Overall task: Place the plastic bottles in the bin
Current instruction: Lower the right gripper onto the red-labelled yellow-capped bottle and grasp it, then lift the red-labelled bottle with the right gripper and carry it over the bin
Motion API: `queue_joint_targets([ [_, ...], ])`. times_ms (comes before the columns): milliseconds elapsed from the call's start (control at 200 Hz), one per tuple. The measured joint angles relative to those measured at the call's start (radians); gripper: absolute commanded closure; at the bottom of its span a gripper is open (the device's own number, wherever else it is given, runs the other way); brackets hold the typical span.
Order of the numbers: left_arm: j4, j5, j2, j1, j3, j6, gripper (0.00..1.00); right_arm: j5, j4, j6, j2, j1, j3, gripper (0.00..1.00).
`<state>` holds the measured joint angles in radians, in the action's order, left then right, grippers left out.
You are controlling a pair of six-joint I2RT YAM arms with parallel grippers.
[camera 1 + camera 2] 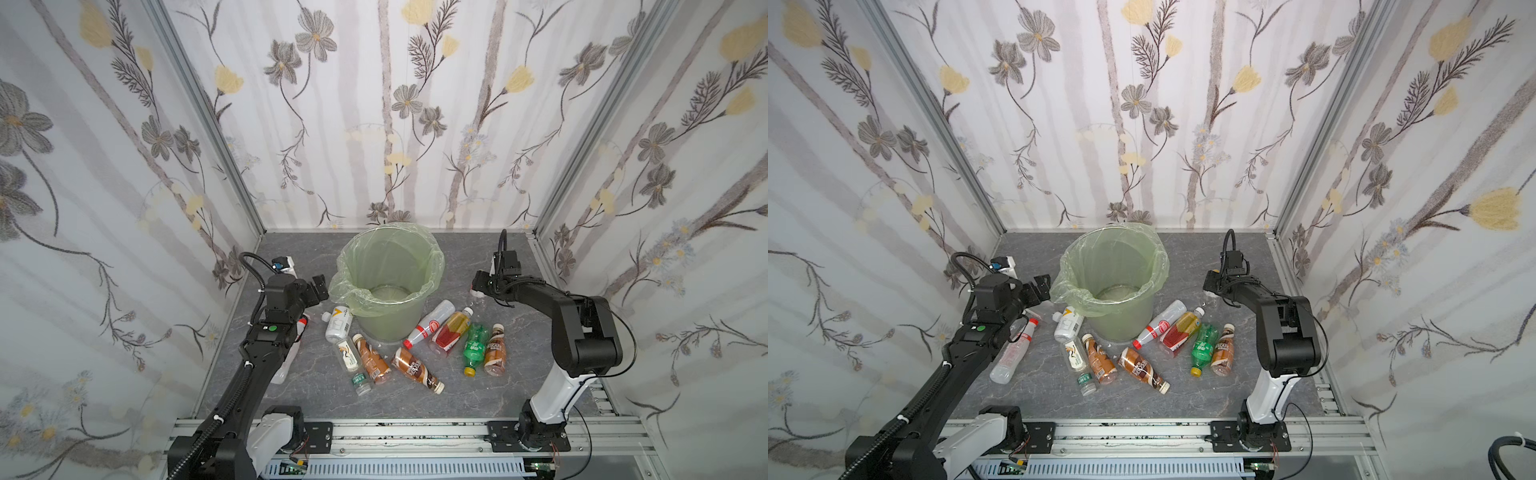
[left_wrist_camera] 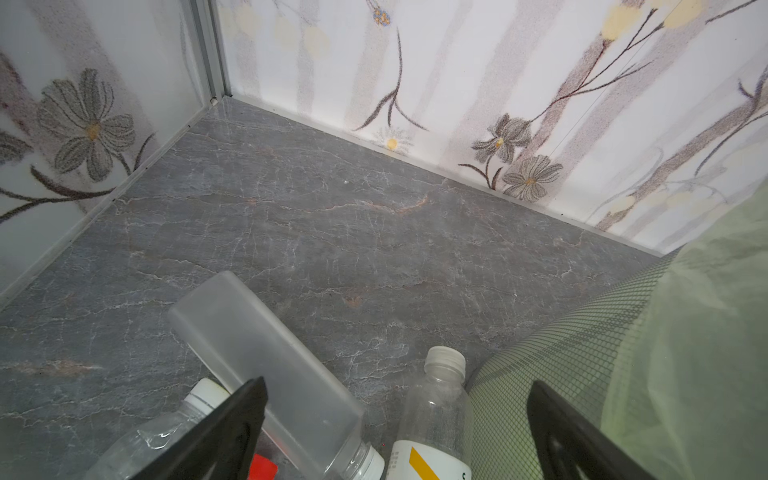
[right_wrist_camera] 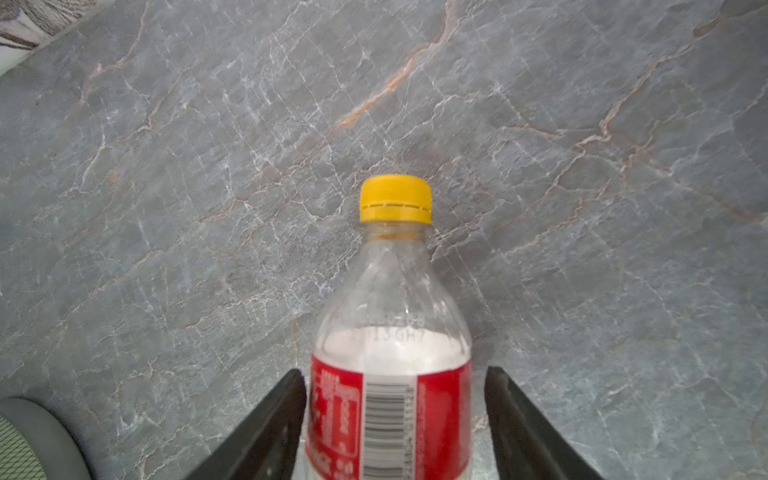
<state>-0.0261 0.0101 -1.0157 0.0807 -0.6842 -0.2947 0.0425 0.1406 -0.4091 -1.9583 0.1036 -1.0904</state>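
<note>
The pale-green bin (image 1: 386,324) (image 1: 1117,320) stands upright at the back middle with its bag folded over the rim. My right gripper (image 1: 478,291) (image 3: 395,370) is low on the table to the bin's right, its jaws on either side of a clear red-label bottle (image 3: 395,332) with a yellow cap. One finger touches the label and a narrow gap shows at the other. My left gripper (image 1: 320,289) (image 2: 397,382) hangs open beside the bin's left wall, above a white yellow-marked bottle (image 1: 338,324) (image 2: 440,399) and a frosted bottle (image 2: 266,353).
Several bottles lie in front of the bin: brown coffee ones (image 1: 372,359) (image 1: 415,370) (image 1: 495,351), a green soda (image 1: 473,345), an orange-red tea (image 1: 451,332), a clear red-label one (image 1: 428,324). Another clear bottle (image 1: 1013,353) lies under my left arm. Floral walls enclose three sides.
</note>
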Motion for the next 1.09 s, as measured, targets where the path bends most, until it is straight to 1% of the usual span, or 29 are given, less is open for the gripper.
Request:
queue_joint_targets([
  [90, 0.0, -0.003, 0.003, 0.0, 0.0, 0.0, 0.0, 0.002, 0.043, 0.008, -0.029, 0.003, -0.042, 0.38],
  [410, 0.0, -0.006, 0.012, 0.0, 0.0, 0.0, 0.0, 0.002, 0.133, 0.039, -0.105, 0.008, -0.163, 0.39],
  [645, 0.0, -0.006, 0.014, -0.001, 0.0, 0.0, 0.0, -0.018, 0.2, 0.076, -0.146, 0.014, -0.235, 0.37],
  [865, 0.0, -0.006, 0.013, -0.001, 0.0, 0.001, 0.0, -0.027, 0.237, 0.089, -0.16, 0.015, -0.249, 0.32],
  [1094, 0.0, -0.006, 0.024, -0.001, 0.0, 0.001, 0.0, -0.054, 0.321, 0.105, -0.181, 0.021, -0.269, 0.33],
])
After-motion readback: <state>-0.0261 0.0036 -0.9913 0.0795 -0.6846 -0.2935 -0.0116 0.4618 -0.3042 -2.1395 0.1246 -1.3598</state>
